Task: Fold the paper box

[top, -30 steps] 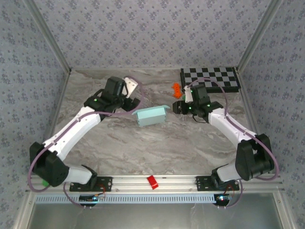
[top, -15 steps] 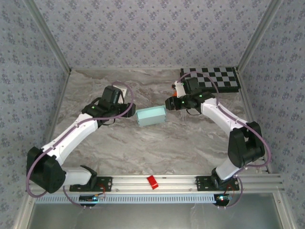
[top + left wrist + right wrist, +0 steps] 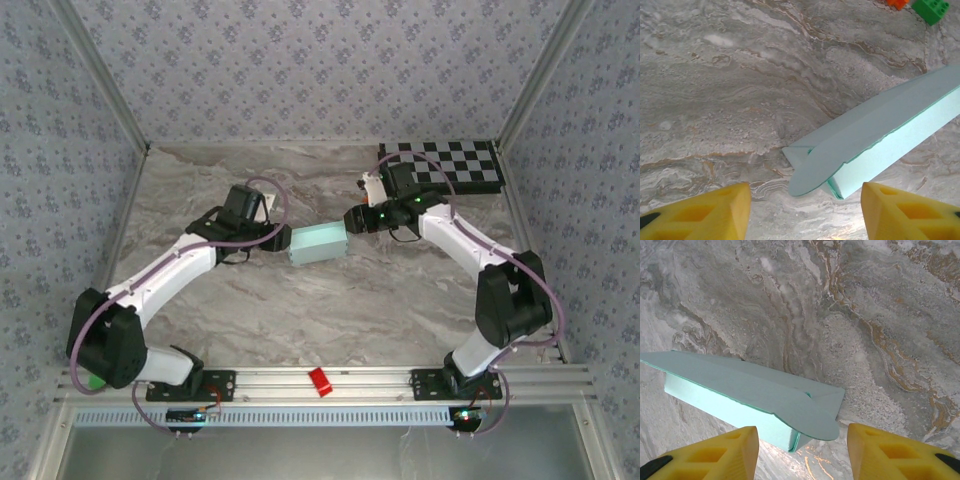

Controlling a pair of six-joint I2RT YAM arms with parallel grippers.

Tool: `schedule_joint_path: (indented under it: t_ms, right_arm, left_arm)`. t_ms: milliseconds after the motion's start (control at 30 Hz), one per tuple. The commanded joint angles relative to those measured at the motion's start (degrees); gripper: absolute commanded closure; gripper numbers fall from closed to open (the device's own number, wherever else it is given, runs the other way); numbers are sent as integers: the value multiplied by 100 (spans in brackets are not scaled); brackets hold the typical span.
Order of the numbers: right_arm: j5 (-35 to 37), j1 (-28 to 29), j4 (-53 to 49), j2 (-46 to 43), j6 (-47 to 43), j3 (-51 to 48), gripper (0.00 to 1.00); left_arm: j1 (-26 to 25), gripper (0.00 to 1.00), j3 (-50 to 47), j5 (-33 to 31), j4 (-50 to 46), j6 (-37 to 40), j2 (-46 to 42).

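Pale aqua paper box [image 3: 318,243] lies on the marble tabletop [image 3: 300,320]; left gripper [image 3: 280,238] and right gripper [image 3: 353,219] each stand spread around one end, yellow fingers [image 3: 695,210] not touching it.

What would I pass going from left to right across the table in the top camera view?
left gripper → paper box → right gripper → checkered board

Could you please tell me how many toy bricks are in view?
2: an orange brick and a green brick, side by side on the table beyond the paper box; more may be hidden.
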Motion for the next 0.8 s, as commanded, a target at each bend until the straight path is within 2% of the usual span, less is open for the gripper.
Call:
schedule_joint_path:
  t_ms: [0, 367, 767]
  right_arm:
    - [-125, 55, -142, 99, -89, 163, 50]
    - [66, 106, -110, 63, 17, 89, 52]
    - [79, 137, -78, 59, 83, 33, 57]
  left_arm:
    - [28, 42, 6, 207, 146, -9, 66]
    - [29, 52, -22, 225, 235, -26, 251]
    - [24, 58, -73, 304, 319, -144, 343]
